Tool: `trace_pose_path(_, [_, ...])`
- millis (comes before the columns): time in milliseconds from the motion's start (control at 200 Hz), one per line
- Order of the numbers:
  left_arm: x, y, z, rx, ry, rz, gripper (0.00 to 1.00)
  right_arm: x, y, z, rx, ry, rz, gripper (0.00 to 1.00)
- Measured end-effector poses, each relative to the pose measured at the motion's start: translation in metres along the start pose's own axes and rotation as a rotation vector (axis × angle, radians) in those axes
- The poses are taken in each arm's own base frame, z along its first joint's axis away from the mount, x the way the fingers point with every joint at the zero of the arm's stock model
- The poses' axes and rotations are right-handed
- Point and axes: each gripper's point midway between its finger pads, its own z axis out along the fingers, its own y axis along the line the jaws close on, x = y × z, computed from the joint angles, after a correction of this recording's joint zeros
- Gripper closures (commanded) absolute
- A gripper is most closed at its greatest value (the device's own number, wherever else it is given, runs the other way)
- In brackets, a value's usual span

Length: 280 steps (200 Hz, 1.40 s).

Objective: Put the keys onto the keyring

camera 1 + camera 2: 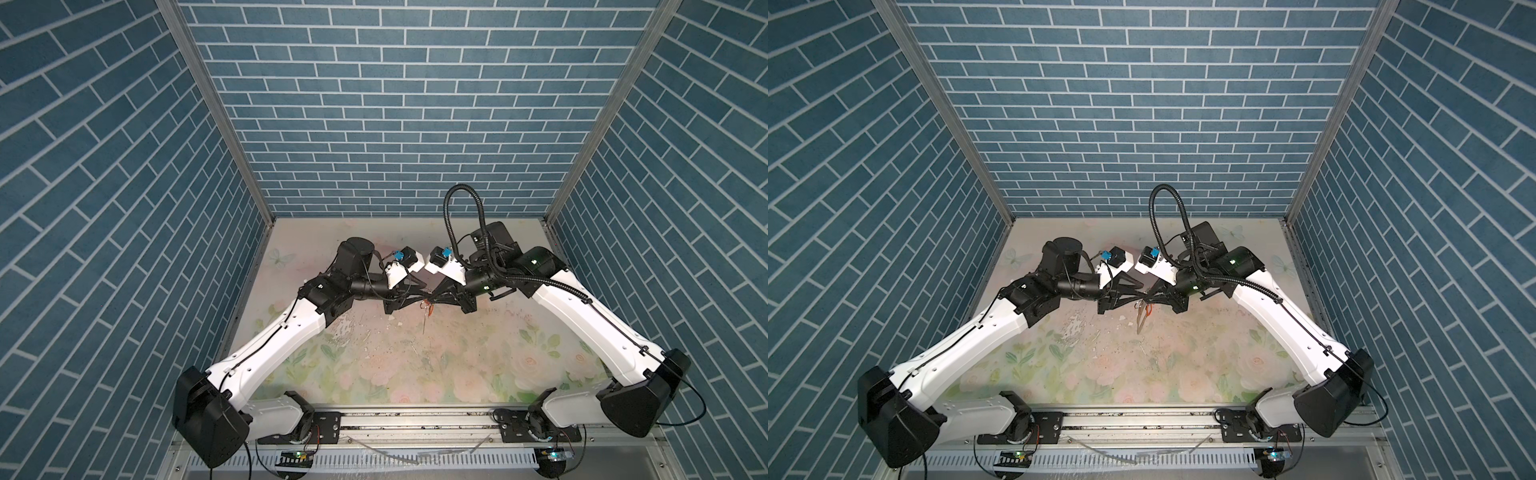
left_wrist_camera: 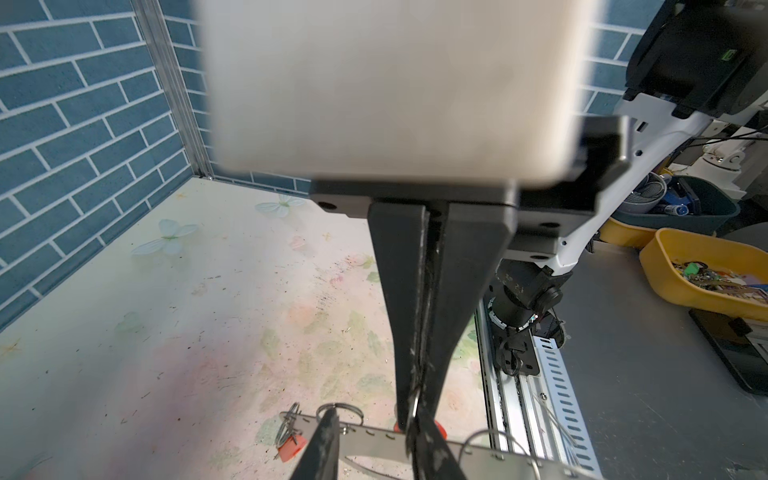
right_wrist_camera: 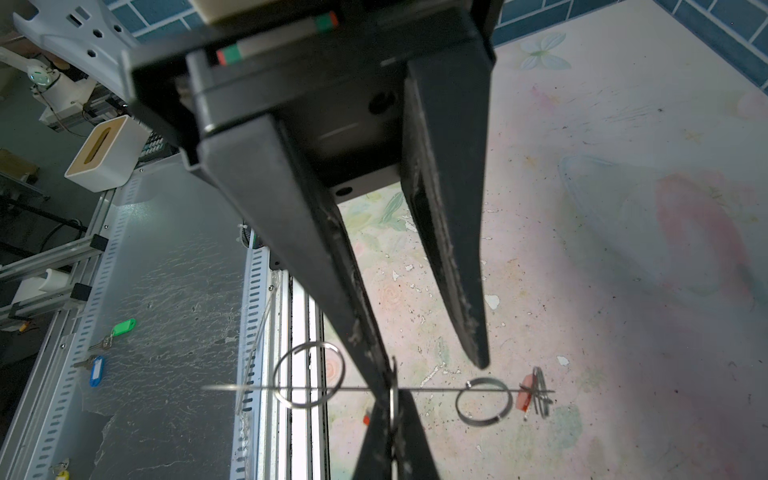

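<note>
The keyring (image 2: 374,438) is a flat grey strip with silver rings, held in the air over the table's middle; it appears edge-on (image 3: 440,389) in the right wrist view and hangs between the fingertips in both top views (image 1: 423,322) (image 1: 1140,320). My right gripper (image 3: 392,399) (image 2: 411,419) (image 1: 430,300) is shut on a small silver ring at the strip's edge, with an orange-red key tag (image 2: 439,430) (image 3: 366,419) just behind it. A second orange-red tag (image 2: 293,449) (image 3: 524,397) hangs at the strip's end ring. My left gripper (image 2: 376,411) (image 3: 434,370) (image 1: 1144,294) stands partly open, tips over the strip, nothing clamped between them.
Blue brick walls close three sides of the floral table (image 1: 415,365). A metal rail (image 1: 415,424) runs along the front. Beyond it lie a green-tagged key (image 3: 122,328) and a blue-tagged key (image 3: 96,370), with a white box (image 3: 104,153) and a yellow tray (image 2: 665,266) nearby.
</note>
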Motion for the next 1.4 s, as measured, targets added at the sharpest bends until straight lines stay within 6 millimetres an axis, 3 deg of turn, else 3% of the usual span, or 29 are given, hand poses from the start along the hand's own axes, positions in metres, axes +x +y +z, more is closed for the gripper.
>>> trace_pose_path(190, [0.001,-0.001,0.003,0.019,-0.002,-0.002,0.70,0.002,0.001,0.000,-0.003,0.008,0.005,1.00])
trace_pose_path(255, [0.001,-0.002,0.004,0.029,-0.003,-0.002,0.75,0.003,0.001,0.000,-0.004,0.010,0.007,1.00])
trace_pose_path(410, [0.000,-0.009,0.006,0.065,-0.007,0.005,1.00,0.003,-0.002,-0.001,0.005,0.010,0.008,1.00])
trace_pose_path(740, [0.003,-0.010,0.007,0.046,-0.087,0.037,1.00,0.005,-0.004,-0.002,0.031,0.004,0.014,1.00])
trace_pose_path(935, [0.001,-0.013,0.003,0.030,-0.176,0.040,1.00,0.003,-0.002,-0.005,0.081,-0.087,0.022,0.84])
trace_pose_path(1280, [-0.015,-0.007,-0.003,-0.024,-0.299,0.055,1.00,-0.008,-0.003,-0.017,0.166,-0.260,0.064,0.82])
trace_pose_path(1400, [-0.019,-0.006,-0.005,-0.034,-0.329,0.059,1.00,-0.011,-0.006,-0.016,0.171,-0.284,0.079,0.89])
